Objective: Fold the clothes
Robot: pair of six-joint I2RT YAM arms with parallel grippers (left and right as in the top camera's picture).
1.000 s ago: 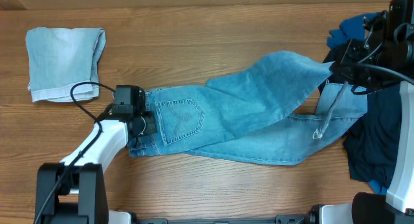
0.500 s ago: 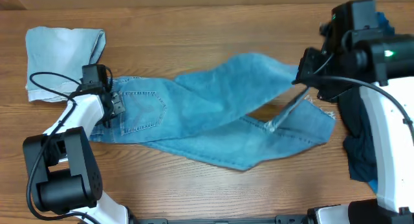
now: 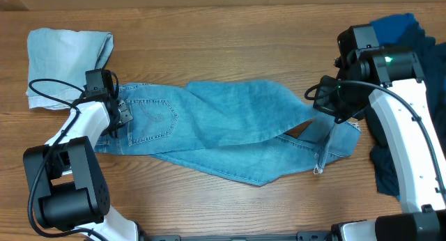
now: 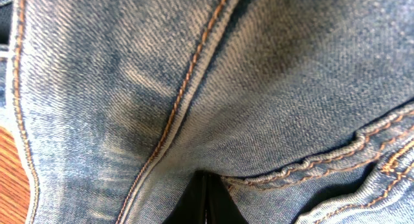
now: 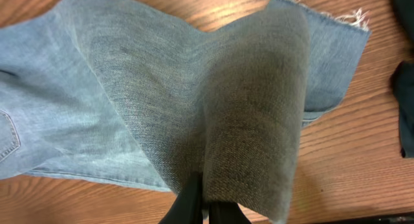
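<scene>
The light-blue jeans (image 3: 230, 133) lie across the middle of the table, waist at the left, legs running right. My left gripper (image 3: 118, 115) is shut on the waist end; in the left wrist view denim (image 4: 194, 88) fills the frame and my closed fingers (image 4: 207, 208) pinch a seam. My right gripper (image 3: 322, 102) is shut on one leg near its hem and holds it up over the other leg; the right wrist view shows the leg (image 5: 252, 120) draped from my fingers (image 5: 206, 208) and a frayed hem (image 5: 336, 20) on the table.
A folded paler denim piece (image 3: 68, 67) lies at the far left back. A pile of dark navy, black and royal-blue garments (image 3: 401, 95) sits at the right edge, partly under my right arm. A dark garment edge (image 5: 404, 101) shows in the right wrist view.
The left gripper dragged the waist left, then held. The right gripper carried the leg left and lower; that leg now lies flatter over the other leg.
</scene>
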